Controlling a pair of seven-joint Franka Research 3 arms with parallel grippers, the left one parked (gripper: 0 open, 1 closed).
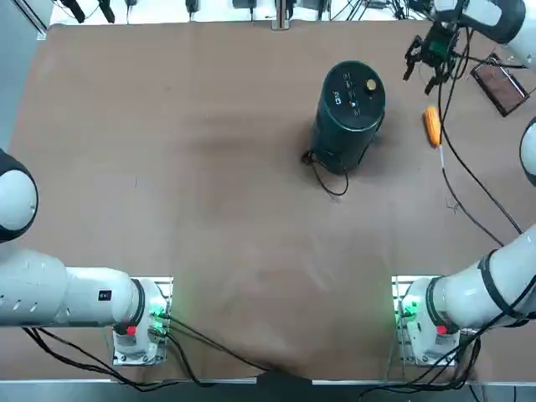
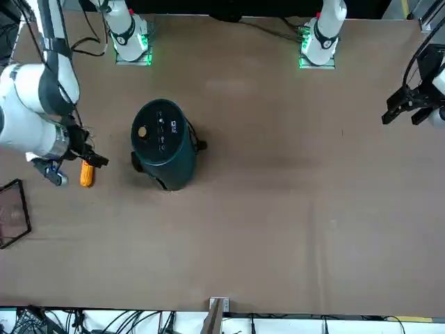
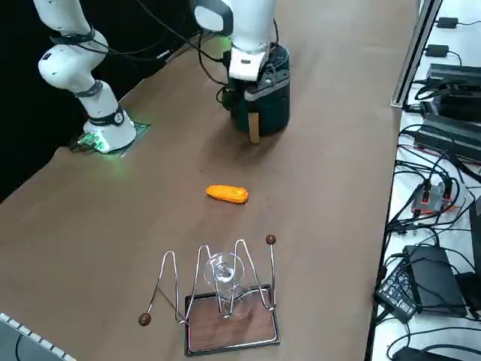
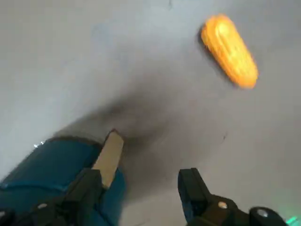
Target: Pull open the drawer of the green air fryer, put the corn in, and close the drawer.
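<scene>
Dk teal-green rounded cyl. air fryer point(image 1: 343, 138) on brown bench point(image 1: 209, 209), far side, just R of ctr; round gold knob point(image 1: 371, 85) + white markings on top. Blk cord point(image 1: 335, 193) loops at its near end. Orange-yellow oblong corn cob point(image 1: 432, 126) lies R of fryer, well apart. Blk two-finger R tool point(image 1: 419, 80) just beyond cob. Dk-framed rect. panel point(image 1: 501, 85) farther R, partly behind cables.

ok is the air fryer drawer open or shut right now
Shut, as far as shows: in the right side view the air fryer's body looks unbroken, and no basket juts out around the handle.
</scene>
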